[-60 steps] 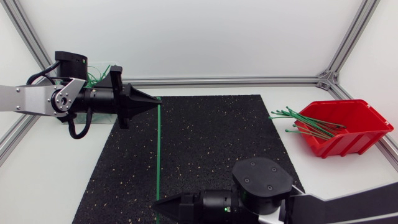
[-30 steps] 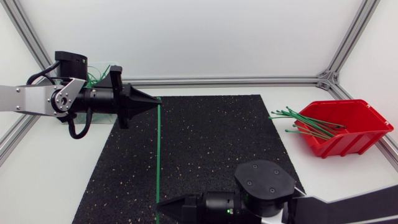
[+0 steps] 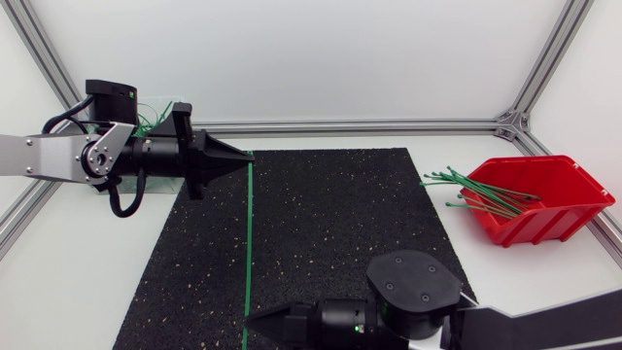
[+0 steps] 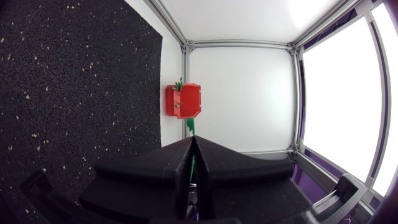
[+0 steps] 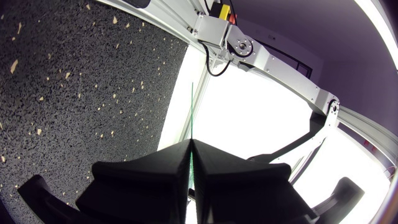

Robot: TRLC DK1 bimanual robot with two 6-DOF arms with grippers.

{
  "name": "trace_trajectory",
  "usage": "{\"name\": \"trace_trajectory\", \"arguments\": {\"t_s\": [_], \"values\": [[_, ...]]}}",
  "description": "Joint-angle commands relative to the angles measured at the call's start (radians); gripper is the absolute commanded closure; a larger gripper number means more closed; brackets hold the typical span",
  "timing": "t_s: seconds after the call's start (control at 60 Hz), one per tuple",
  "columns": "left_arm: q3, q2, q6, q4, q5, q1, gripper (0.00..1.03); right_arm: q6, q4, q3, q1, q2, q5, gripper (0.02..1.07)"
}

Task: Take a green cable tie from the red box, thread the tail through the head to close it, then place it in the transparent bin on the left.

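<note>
A straight green cable tie [image 3: 247, 238] stretches over the black mat between my two grippers. My left gripper [image 3: 249, 156] is shut on its far end, by the mat's back left corner. My right gripper [image 3: 247, 329] is shut on its near end at the mat's front edge. In the left wrist view the tie [image 4: 192, 167] shows as a green sliver between the closed fingers, with the red box [image 4: 183, 101] far ahead. From the right wrist view's gripper [image 5: 190, 144] the tie [image 5: 191, 112] runs straight ahead. The red box [image 3: 535, 199] at the right holds several green ties. The transparent bin [image 3: 160, 109] sits behind my left arm.
The black speckled mat [image 3: 340, 224] covers the table's middle. Aluminium frame rails [image 3: 369, 125] border the table at the back and sides. Some green ties [image 3: 442, 179] stick out over the red box's left rim.
My right gripper has closed on the tie's near end and shifted slightly towards the front edge. My left arm has kept still, holding the far end.
</note>
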Motion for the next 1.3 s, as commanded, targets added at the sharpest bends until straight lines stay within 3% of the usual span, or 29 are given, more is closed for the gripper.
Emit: {"name": "trace_trajectory", "arguments": {"t_s": [0.0,0.333,0.8,1.283], "values": [[-0.035,-0.024,0.013,0.017,0.017,-0.008,1.0,0.049,-0.008,0.01,-0.002,-0.001,0.015,1.01],[-0.102,-0.056,0.022,0.111,-0.009,-0.023,1.0,0.382,-0.016,0.025,0.035,-0.018,0.139,1.01],[-0.142,-0.091,0.02,0.141,-0.037,-0.048,1.0,0.963,-0.069,0.024,0.069,-0.055,0.285,1.02],[-0.161,-0.119,0.017,0.138,-0.044,-0.066,1.0,1.095,-0.134,-0.019,0.09,-0.02,0.312,1.02]]}}
